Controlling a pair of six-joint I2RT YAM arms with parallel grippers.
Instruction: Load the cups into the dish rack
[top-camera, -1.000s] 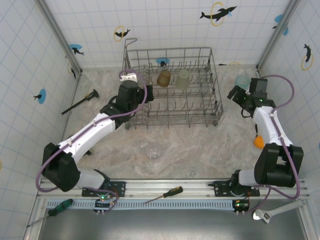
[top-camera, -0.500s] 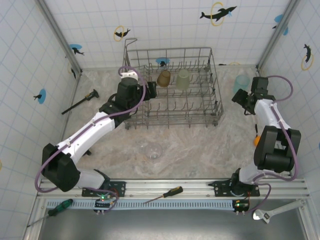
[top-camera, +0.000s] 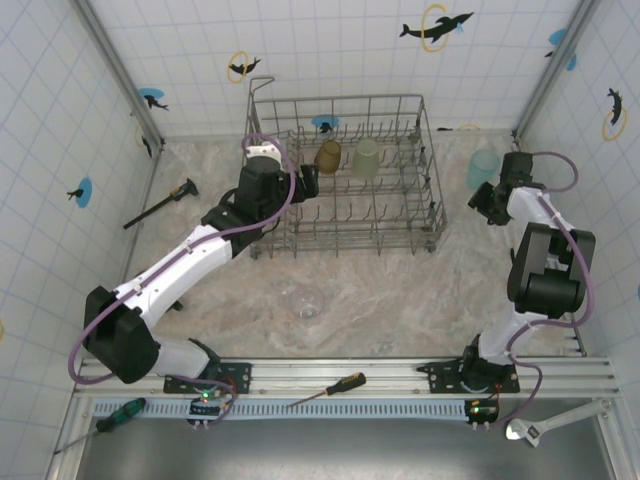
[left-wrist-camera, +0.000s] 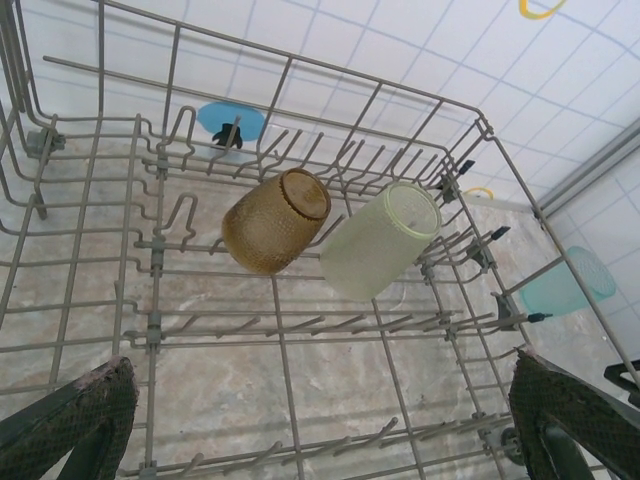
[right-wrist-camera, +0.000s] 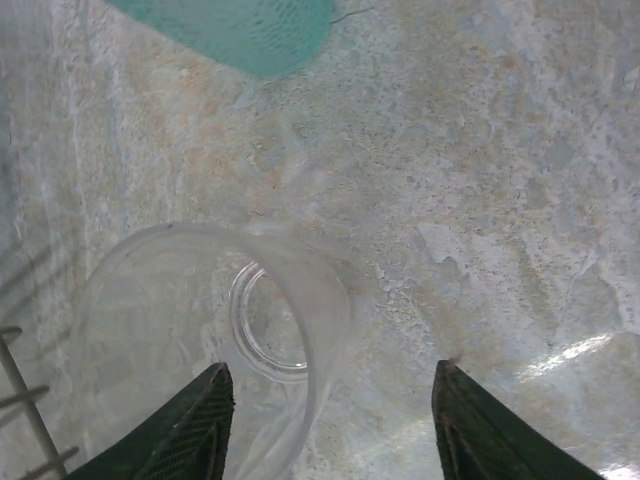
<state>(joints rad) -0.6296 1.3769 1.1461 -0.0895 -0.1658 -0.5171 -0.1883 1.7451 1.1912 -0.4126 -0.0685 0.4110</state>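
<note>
— Where were the cups?

— Two lay inside the dish rack (top-camera: 400, 225), toward its back. An amber cup (top-camera: 328, 156) and a pale green cup (top-camera: 366, 159) sat just beside each other, both tilted and leaning on the tines. The amber one looked ribbed and see-through, the green one milky.

— And outside the rack?

— A light blue cup (top-camera: 483, 168) stood just off the rack's right side, near its back corner. A clear cup (right-wrist-camera: 210, 330) sat near the blue one, also close to the rack's right side. Its mouth faced the right wrist camera and its base ring showed through the glass. A second clear cup (top-camera: 305, 300) rested on the table (top-camera: 400, 290) in front of the rack, well apart from it.

— How were the arms placed?

— The left arm (top-camera: 190, 255) stretched diagonally from the front-left up to the rack's left wall. The left claw (top-camera: 305, 180) was spread wide above the rack's floor and held nothing. The right arm (top-camera: 545, 265) was folded tightly, elbow raised to the rack's front-right, forearm pointing back along its right side. The right claw (right-wrist-camera: 330, 367) pointed down at the clear cup with its jaws apart, straddling the cup's wall. One finger (right-wrist-camera: 190, 425) was over the mouth and the other was outside, clear of the glass, so it had no grip.

— Anything else?

— A black tool (top-camera: 160, 203) lay left of the rack, and a screwdriver (top-camera: 335, 386) lay far in front of it.
</note>
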